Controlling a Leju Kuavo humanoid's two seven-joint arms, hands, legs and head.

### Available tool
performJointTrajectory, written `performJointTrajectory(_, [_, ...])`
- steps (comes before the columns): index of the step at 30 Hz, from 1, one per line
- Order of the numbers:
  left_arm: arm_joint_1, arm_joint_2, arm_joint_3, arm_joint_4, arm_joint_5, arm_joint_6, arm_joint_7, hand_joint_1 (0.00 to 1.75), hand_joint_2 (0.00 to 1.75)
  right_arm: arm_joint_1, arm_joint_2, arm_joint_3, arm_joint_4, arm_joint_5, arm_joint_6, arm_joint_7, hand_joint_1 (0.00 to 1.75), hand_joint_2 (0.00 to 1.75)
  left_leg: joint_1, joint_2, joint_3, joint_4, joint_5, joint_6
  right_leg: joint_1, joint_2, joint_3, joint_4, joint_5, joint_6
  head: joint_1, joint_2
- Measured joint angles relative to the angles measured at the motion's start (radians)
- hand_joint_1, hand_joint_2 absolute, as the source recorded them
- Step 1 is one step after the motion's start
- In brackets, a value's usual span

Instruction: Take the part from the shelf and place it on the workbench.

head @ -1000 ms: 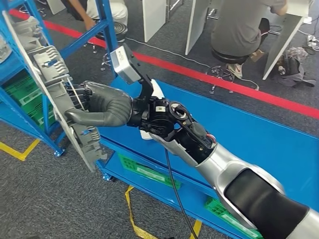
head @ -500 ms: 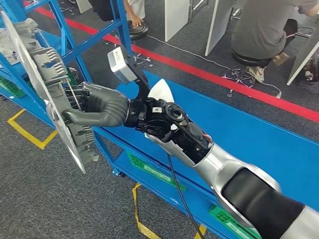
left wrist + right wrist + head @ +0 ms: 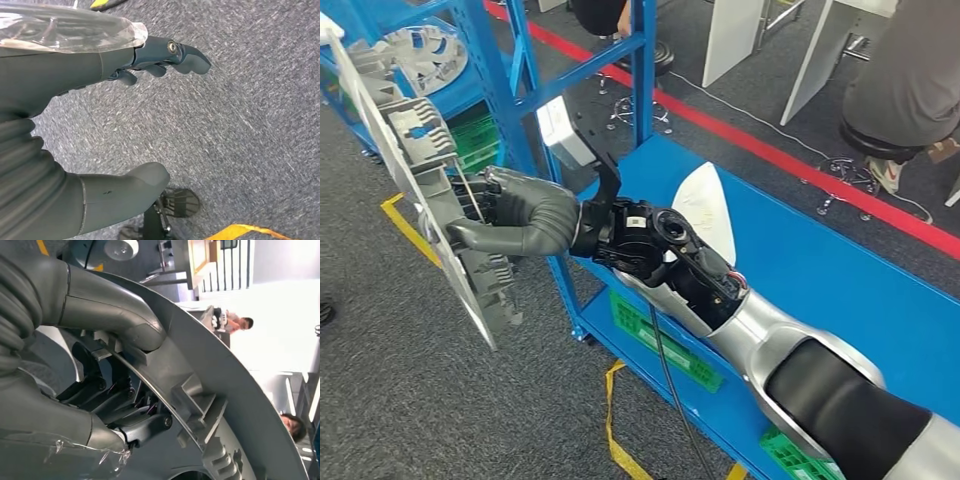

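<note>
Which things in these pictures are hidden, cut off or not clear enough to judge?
- Head view: the grey part runs past the left edge, and the right hand hides where its fingers hold it.
- Right wrist view: the thumb and the picture's edges hide the part's whole shape.
- Left wrist view: the left hand hangs over blurred carpet; the dark thing beneath is unclear.

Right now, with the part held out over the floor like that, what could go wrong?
The right hand grips the long grey part near its middle, so it may twist or slip and drop onto the carpet. Its upper end sits close to the blue shelf frame and could catch on it.
</note>
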Motion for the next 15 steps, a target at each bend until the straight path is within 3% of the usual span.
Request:
performJointTrajectory(1, [0.000,0.000,0.000,0.000,0.000,0.000,0.000,0.00,1.75,0.003,-0.001,0.000,0.000,0.000,0.000,0.000,1.75,1.75,0.000,-0.011,0.000,0.000,0.000,0.000,0.000,0.004,-0.025,0.048,-0.011,0.001,0.002,0.000])
performJointTrajectory(2, [0.000,-0.001,0.000,0.000,0.000,0.000,0.000,0.00,1.75,0.006,-0.001,0.000,0.000,0.000,0.000,0.000,1.75,1.75,0.000,-0.021,0.000,0.001,0.000,0.000,0.000,0.006,-0.032,0.057,-0.001,0.000,0.005,0.000])
performJointTrajectory(3, [0.001,-0.001,0.000,0.000,0.000,0.000,0.000,0.00,1.75,0.007,-0.002,0.000,0.000,0.000,0.000,0.000,1.75,1.75,0.000,-0.033,0.001,0.002,0.000,0.000,0.000,0.008,-0.018,0.021,0.029,-0.003,0.007,0.000])
performJointTrajectory(4, [0.001,-0.001,0.000,0.000,0.000,0.000,0.000,0.00,1.75,0.007,-0.002,0.000,0.000,0.000,0.000,0.000,1.75,1.75,0.000,-0.044,0.002,0.003,0.000,0.000,0.000,0.018,0.011,-0.048,0.072,-0.006,0.010,0.000])
performJointTrajectory(6, [0.000,-0.002,0.000,0.000,0.000,0.000,0.000,0.00,1.75,0.006,-0.002,0.000,-0.001,0.000,-0.001,0.001,1.75,1.75,0.000,-0.066,0.001,0.005,0.000,-0.004,-0.002,0.054,0.073,-0.190,0.135,-0.014,0.012,0.000])
performJointTrajectory(8, [0.000,-0.003,0.000,0.000,0.000,0.000,0.000,0.00,1.75,0.007,-0.002,0.000,-0.001,0.000,-0.003,0.003,1.75,1.75,0.002,-0.083,-0.006,0.006,0.004,-0.014,-0.002,0.074,0.102,-0.250,0.146,-0.017,0.013,0.000])
performJointTrajectory(10, [0.002,-0.004,0.000,0.000,0.000,0.000,0.001,0.00,1.75,0.007,-0.002,0.000,-0.003,0.000,-0.005,0.008,1.75,1.75,0.005,-0.094,-0.014,0.005,0.008,-0.025,-0.003,0.058,0.111,-0.263,0.149,-0.021,0.013,0.000])
performJointTrajectory(12, [0.004,-0.004,0.000,0.000,0.000,0.000,0.002,0.00,1.75,0.007,-0.002,0.000,-0.009,-0.001,-0.005,0.014,1.75,1.75,0.003,-0.060,-0.031,0.037,-0.014,-0.034,-0.007,0.038,0.117,-0.276,0.157,-0.030,0.006,0.000])
performJointTrajectory(14, [0.003,-0.004,0.000,0.000,0.000,0.000,0.002,0.00,1.75,0.007,-0.002,0.000,-0.014,-0.002,-0.006,0.019,1.75,1.75,0.003,-0.012,-0.086,0.153,-0.074,-0.042,-0.007,0.016,0.119,-0.282,0.159,-0.036,-0.007,0.000])
performJointTrajectory(15, [0.002,-0.004,0.000,0.000,0.000,0.000,0.002,0.00,1.75,0.008,-0.002,-0.001,-0.016,-0.002,-0.007,0.021,1.75,1.75,0.006,-0.003,-0.122,0.226,-0.104,-0.047,-0.007,0.005,0.119,-0.282,0.159,-0.037,-0.013,0.000])
